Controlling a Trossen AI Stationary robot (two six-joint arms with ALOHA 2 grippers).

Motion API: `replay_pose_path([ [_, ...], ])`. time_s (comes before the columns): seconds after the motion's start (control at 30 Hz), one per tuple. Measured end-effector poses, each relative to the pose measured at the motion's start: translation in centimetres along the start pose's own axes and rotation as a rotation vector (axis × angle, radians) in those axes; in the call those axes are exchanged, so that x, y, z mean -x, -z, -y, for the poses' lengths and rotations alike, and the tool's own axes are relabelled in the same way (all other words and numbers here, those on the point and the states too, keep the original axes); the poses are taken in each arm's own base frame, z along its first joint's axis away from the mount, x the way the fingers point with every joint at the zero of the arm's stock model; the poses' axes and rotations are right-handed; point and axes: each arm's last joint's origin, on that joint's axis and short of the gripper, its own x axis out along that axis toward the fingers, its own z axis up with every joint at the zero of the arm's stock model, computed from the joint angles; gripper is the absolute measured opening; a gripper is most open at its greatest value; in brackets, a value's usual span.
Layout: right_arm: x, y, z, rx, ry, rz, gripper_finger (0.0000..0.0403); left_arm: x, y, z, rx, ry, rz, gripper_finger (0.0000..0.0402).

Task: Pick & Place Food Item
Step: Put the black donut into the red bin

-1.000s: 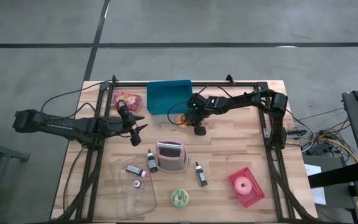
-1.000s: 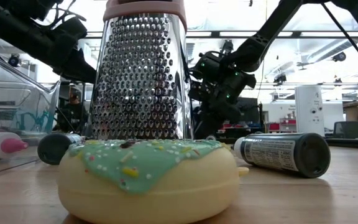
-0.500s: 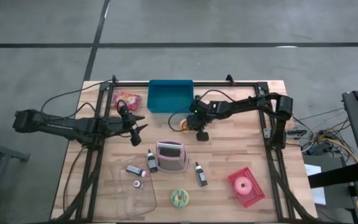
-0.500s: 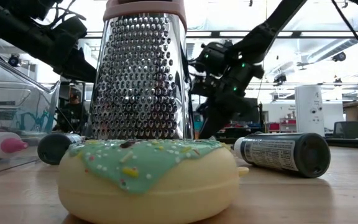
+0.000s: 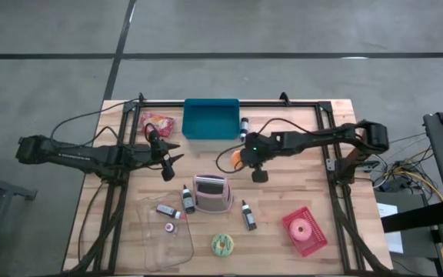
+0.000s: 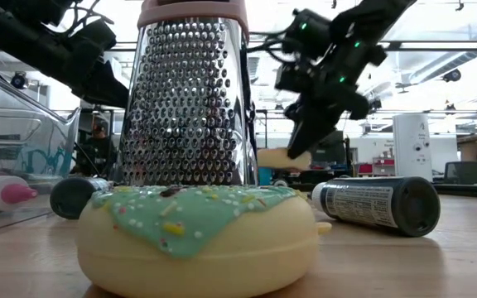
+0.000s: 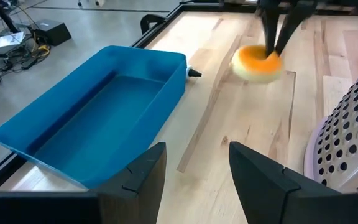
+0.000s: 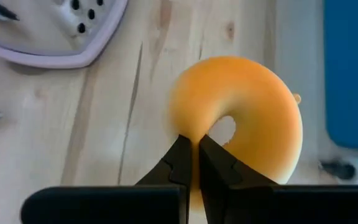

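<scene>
While the right gripper (image 5: pixel 241 158) pinches the rim of an orange donut (image 8: pixel 241 138) between nearly closed fingers, the donut hangs clear of the wooden table (image 5: pixel 291 192), just in front of the blue bin (image 5: pixel 211 119) and beside the metal grater (image 5: pixel 212 193); a small dark bottle (image 5: pixel 244 125) lies against the bin's right wall, two more bottles (image 5: pixel 248 215) lie either side of the grater, and a pink-tipped one (image 5: pixel 168 211) rests in the clear glass dish (image 5: pixel 164 231); a green-frosted donut (image 5: pixel 222 245) sits near the front edge, a pink donut (image 5: pixel 302 228) lies in a red basket (image 5: pixel 306 232), and a red packet (image 5: pixel 156 123) lies at the back left; the left gripper (image 5: pixel 171 161) waits over the table's left side with its fingers spread and nothing between them; the low and left wrist views show the orange donut off the wood, though in the low view the grater and the green donut fill the foreground and cover the bin; the right wrist view alone shows one finger through the donut's hole; from above the held donut is mostly covered by the gripper, leaving an orange sliver; the bin's interior shows bare in the left wrist view.
</scene>
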Motion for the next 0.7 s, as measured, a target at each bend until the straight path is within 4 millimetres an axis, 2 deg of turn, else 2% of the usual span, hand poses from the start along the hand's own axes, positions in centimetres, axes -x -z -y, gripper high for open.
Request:
replay_pose_path([
  [0.37, 4.9, 0.9, -4.9, -0.074, 0.043, -0.004, 0.0008, 0.0, -0.1, 0.1, -0.017, 0.030, 0.011, 0.0177],
  [0.7, 7.3, 2.3, -10.3, -0.160, 0.039, -0.025, 0.0008, 0.0, -0.1, 0.1, -0.025, 0.030, 0.011, 0.0177],
])
